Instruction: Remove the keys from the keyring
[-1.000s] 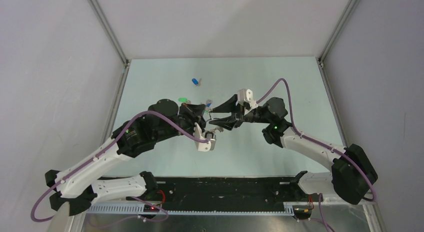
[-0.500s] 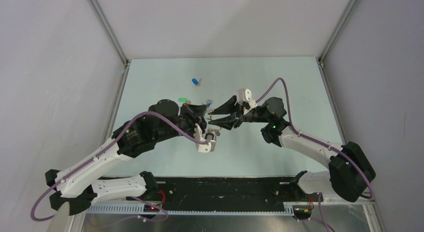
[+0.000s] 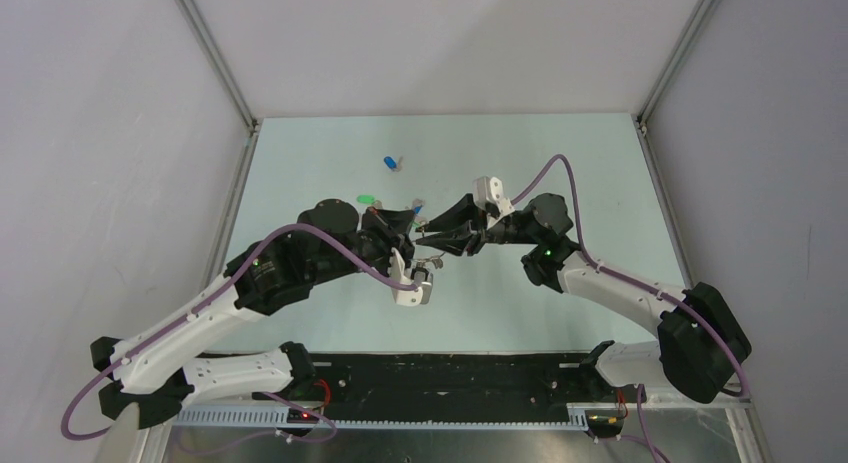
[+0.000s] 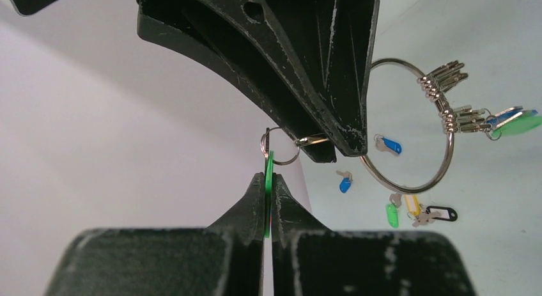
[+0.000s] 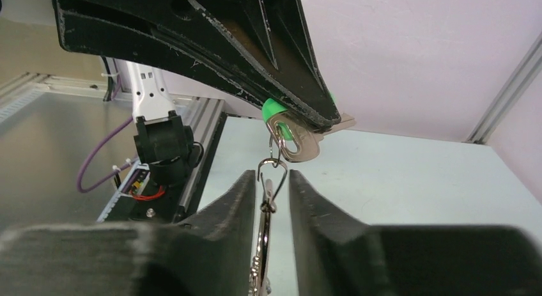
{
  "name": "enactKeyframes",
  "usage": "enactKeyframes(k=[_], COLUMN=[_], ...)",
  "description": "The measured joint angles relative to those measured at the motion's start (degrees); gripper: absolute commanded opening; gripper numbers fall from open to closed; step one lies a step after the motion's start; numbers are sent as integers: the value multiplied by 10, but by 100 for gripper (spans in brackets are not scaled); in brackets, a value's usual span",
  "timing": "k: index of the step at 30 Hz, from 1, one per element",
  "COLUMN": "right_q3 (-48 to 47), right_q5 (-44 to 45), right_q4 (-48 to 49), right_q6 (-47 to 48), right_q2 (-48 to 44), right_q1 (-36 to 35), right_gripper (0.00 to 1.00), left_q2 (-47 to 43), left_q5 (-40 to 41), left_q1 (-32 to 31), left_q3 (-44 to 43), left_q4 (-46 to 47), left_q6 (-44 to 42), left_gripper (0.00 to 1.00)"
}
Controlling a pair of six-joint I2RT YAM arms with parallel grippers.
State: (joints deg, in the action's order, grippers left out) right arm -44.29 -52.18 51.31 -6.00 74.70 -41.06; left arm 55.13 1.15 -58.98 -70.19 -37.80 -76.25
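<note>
From above, the two arms meet over the middle of the pale green table (image 3: 560, 153). The left gripper (image 3: 405, 223) and the right gripper (image 3: 437, 233) are tip to tip. From the left tips the right gripper lies at about 3 o'clock. A loose blue key (image 3: 391, 163) lies at 11 o'clock from the meeting point, well apart.

In the left wrist view, the left gripper is clamped on a green-capped key (image 4: 269, 167). The key is seen edge-on, with its long axis running 12 to 6. A small ring (image 4: 284, 163) on the key's head leads towards 2 o'clock, under the right gripper's tip. The keyring (image 4: 447, 152) hangs in the air at 3 o'clock. The keys (image 4: 447, 75) bunch on its far rim, two of them with blue and green caps. Below it on the table lie more loose keys and a yellow-capped key (image 4: 412, 205) with a dark tag.

In the right wrist view, the right gripper's jaws are drawn close around the keyring, which is seen edge-on. They do not pinch it; it sits loosely between them. The held key hangs at 12 o'clock just beyond the tips, joined by the small ring.

I judge that the next move depends on this short link. The key has to travel along the wire to the split, and both arms are equally near. There is open room on all sides.
</note>
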Motion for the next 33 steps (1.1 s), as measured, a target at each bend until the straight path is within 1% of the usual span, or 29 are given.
enactKeyframes(k=[1, 3, 6, 16, 20, 23, 27, 30, 33], right_q3=[0, 0, -1, -1, -1, -1, -1, -1, -1], right_q5=[0, -1, -2, -2, -2, -2, -2, -2, -2], right_q4=[-1, -2, -7, -25, -28, -30, -31, -31, -32], right_q6=[0, 0, 4, 14, 15, 16, 16, 16, 16], right_q2=[0, 0, 0, 0, 1, 1, 1, 1, 1], right_q1=[0, -1, -3, -7, -7, -7, -7, -7, -7], right_gripper=[40, 43, 43, 34, 34, 33, 27, 20, 17], left_q2=[0, 0, 0, 0, 0, 0, 0, 0, 0], left_q5=[0, 0, 1, 2, 2, 2, 2, 2, 2], left_q1=[0, 0, -1, -3, -4, -4, -5, -5, -7], left_q3=[0, 0, 0, 0, 0, 0, 0, 0, 0], left_q4=[0, 0, 0, 0, 0, 0, 0, 0, 0], left_q6=[-2, -3, -3, -3, -3, -3, -3, -3, -4], left_gripper=[0, 0, 0, 0, 0, 0, 0, 0, 0])
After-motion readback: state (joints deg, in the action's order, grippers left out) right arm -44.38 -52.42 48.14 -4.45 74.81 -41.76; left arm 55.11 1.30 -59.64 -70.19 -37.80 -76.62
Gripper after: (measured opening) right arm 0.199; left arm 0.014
